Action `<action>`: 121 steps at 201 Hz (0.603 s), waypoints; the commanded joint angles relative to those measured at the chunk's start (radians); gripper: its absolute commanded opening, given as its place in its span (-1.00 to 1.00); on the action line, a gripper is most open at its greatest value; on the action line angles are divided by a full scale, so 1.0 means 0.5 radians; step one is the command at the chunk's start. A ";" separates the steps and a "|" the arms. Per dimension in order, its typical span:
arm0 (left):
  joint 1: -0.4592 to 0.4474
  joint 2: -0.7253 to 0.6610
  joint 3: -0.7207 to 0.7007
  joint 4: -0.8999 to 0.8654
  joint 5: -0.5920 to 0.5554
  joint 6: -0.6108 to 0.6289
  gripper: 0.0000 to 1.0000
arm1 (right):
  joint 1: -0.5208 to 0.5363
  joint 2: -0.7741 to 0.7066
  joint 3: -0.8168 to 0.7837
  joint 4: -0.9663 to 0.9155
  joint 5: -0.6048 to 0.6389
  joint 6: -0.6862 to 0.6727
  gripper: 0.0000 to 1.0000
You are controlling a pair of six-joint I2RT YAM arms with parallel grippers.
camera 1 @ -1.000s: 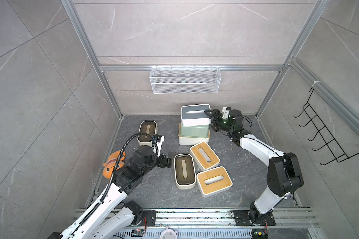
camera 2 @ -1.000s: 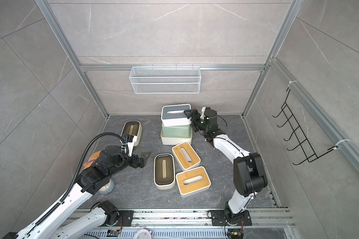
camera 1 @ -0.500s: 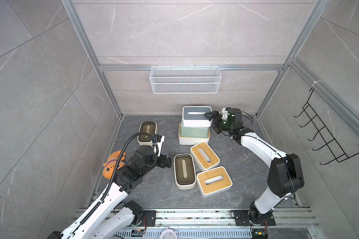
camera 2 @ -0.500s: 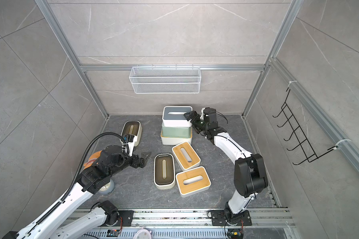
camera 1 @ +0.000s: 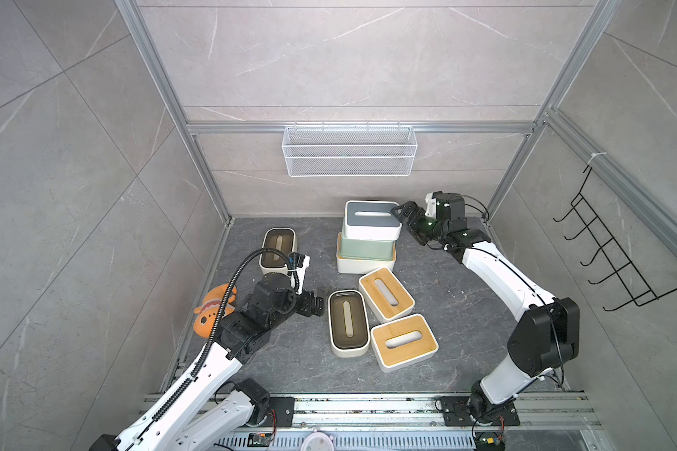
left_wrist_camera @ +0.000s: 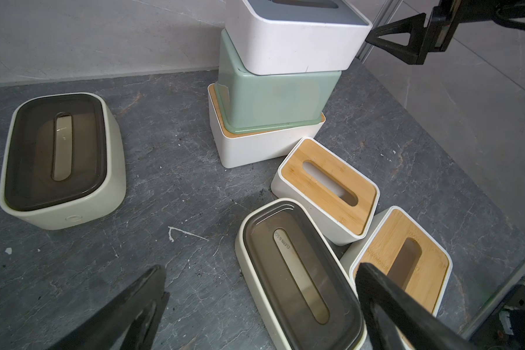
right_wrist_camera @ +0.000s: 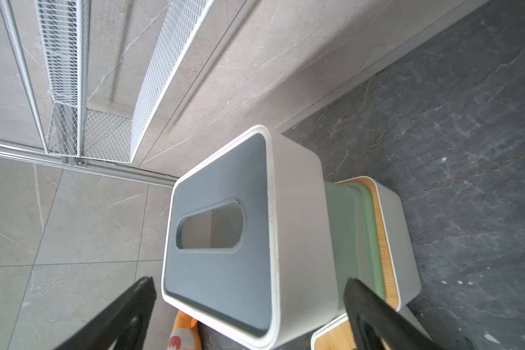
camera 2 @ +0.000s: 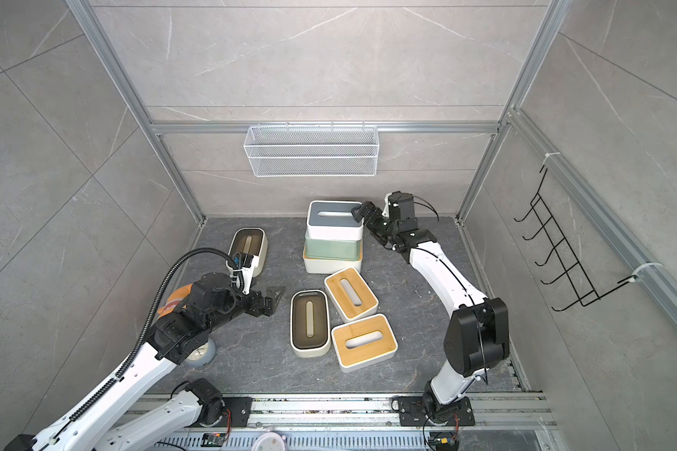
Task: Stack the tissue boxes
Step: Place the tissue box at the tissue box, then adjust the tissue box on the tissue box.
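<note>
Orange plush toy (camera 1: 212, 312) at table's (camera 1: 290, 363) far left. Cream rounded box with dark brown lid (camera 1: 278, 250) rear left. Left jaws spread, near second cream dark-lidded box (camera 1: 348, 323), centre. Two white bamboo-lidded boxes (camera 1: 385, 293) (camera 1: 403, 341) just beside it. Stack behind: white bamboo-lidded base box (camera 1: 364, 266), sage green box (camera 1: 364, 246), white grey-blue-lidded box (camera 1: 372, 219) on top. Right jaws spread, straddling top box's end.

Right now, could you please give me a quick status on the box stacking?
Left pincer open, beside a dark-lidded box. Right pincer open at the grey-lidded top box. Stack three high, four loose. Plush toy off aside.
</note>
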 commanded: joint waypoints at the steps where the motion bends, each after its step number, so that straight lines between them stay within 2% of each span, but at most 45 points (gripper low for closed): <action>1: 0.080 0.094 0.185 0.052 0.225 -0.196 1.00 | -0.022 0.010 0.157 -0.148 -0.101 -0.190 1.00; 35: 0.298 0.282 0.357 0.198 0.595 -0.483 1.00 | -0.132 0.031 0.134 -0.011 -0.349 -0.306 1.00; 60: 0.381 0.487 0.527 0.246 0.675 -0.592 1.00 | -0.160 0.081 0.198 -0.009 -0.565 -0.391 1.00; 77: 0.446 0.673 0.669 0.289 0.816 -0.663 1.00 | -0.159 0.109 0.216 -0.003 -0.659 -0.415 1.00; 121: 0.574 1.196 1.079 0.242 0.945 -0.699 0.99 | -0.159 0.170 0.226 -0.053 -0.723 -0.454 1.00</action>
